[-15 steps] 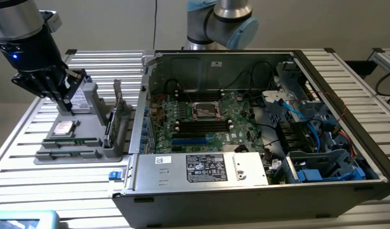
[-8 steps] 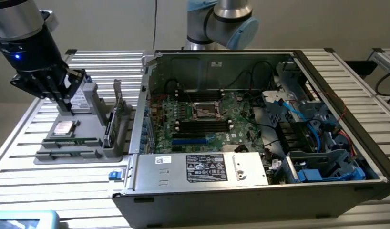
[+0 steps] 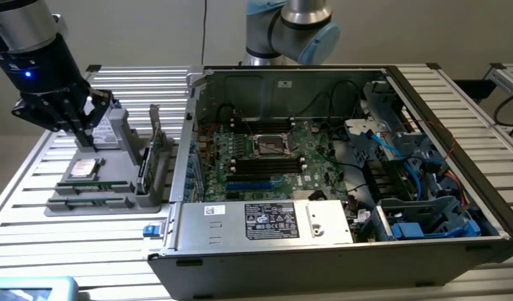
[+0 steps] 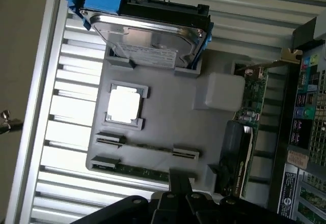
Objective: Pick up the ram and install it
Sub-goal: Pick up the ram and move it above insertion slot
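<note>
- One slim green ram stick (image 4: 135, 170), lined with small black chips, is seen seated on edge in a grey plastic parts fixture (image 4: 168, 117), in the slot farthest from the boxy silver hard drive (image 4: 153, 40).
- The black robot gripper (image 3: 81, 135) is poised above the fixture, beside the open metal computer case (image 3: 340, 269), fingers pressed together and nothing pinched.
- The stick is judged to lie below the fingertips, its long axis running parallel to the hard drive's broad face.

Gripper (image 3: 84, 138) closed — above holder (image 3: 123, 168); case (image 3: 323, 266) open
</note>
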`<state>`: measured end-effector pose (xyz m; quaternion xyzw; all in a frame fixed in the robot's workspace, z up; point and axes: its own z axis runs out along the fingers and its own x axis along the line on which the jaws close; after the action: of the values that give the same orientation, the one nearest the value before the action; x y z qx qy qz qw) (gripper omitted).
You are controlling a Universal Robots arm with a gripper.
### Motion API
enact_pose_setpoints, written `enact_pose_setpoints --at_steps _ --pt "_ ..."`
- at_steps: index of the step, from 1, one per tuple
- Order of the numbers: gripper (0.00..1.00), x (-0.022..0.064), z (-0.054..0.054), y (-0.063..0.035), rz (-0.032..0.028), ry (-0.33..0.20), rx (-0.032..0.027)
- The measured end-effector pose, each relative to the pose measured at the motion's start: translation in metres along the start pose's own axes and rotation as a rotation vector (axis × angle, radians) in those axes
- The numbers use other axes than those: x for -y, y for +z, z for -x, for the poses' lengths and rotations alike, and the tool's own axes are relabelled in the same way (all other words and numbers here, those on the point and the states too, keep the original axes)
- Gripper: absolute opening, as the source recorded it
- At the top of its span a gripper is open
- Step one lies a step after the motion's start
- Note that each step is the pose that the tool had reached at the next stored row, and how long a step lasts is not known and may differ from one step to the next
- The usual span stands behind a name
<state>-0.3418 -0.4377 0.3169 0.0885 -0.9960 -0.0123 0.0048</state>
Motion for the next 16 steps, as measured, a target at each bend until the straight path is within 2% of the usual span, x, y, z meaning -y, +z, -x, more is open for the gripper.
enact_pose_setpoints --at_steps 16 --pt "0.11 0.0000 0.0000 0.0000 -0.0021 -0.292 -0.0074"
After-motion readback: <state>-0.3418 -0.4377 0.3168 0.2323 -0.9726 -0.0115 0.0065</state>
